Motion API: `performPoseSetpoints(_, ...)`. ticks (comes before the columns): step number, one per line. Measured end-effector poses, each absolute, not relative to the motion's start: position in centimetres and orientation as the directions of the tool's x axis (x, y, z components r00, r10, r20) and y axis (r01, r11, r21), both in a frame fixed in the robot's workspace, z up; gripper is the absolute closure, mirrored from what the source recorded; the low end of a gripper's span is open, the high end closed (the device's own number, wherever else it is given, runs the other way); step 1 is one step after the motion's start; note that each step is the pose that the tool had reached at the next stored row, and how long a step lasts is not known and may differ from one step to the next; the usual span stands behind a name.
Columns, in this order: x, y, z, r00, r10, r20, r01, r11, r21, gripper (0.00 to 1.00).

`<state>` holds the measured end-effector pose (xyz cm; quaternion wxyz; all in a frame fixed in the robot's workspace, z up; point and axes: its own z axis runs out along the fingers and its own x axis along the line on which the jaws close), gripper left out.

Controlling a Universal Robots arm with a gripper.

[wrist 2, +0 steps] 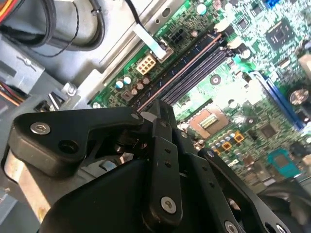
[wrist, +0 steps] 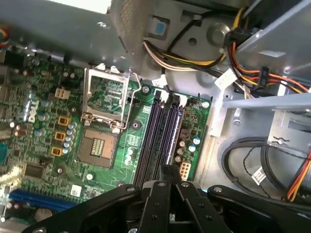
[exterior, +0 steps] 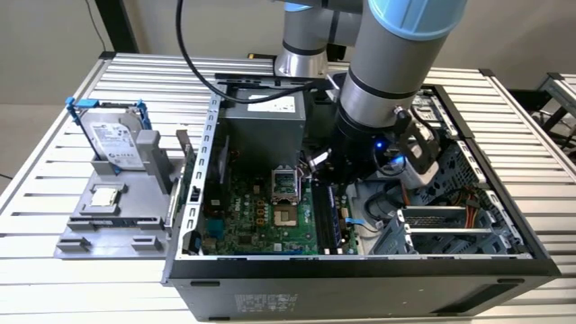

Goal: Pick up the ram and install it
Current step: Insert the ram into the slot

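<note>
The ram [wrist: 172,127] is a thin dark stick standing in one of the long black slots [wrist: 154,138] of the green motherboard [exterior: 261,209], inside the open computer case. In the second wrist view the ram [wrist 2: 187,65] shows as a brownish line along its slot. My gripper [wrist: 169,170] is down over the middle of the slots, fingers shut together, tips over the ram's middle. From the second wrist view the gripper [wrist 2: 159,108] hides the slots' end nearest the power supply. In the exterior view the gripper [exterior: 326,181] sits low under the arm's wrist.
A hard drive in a blue frame [exterior: 112,138] and a small silver chip [exterior: 104,197] sit on a grey fixture [exterior: 108,236] at the exterior view's left. The power supply [exterior: 266,115], CPU socket [wrist: 104,121], coloured cables [wrist: 252,73] and drive cage [exterior: 441,219] crowd the gripper.
</note>
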<state>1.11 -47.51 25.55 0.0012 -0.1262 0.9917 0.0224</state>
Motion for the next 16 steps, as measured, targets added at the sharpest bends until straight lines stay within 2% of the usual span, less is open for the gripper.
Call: performPoseSetpoints(16,1.10,-47.48,25.54,-0.889,-0.457,-0.011,-0.457,0.888,0.043,1.00)
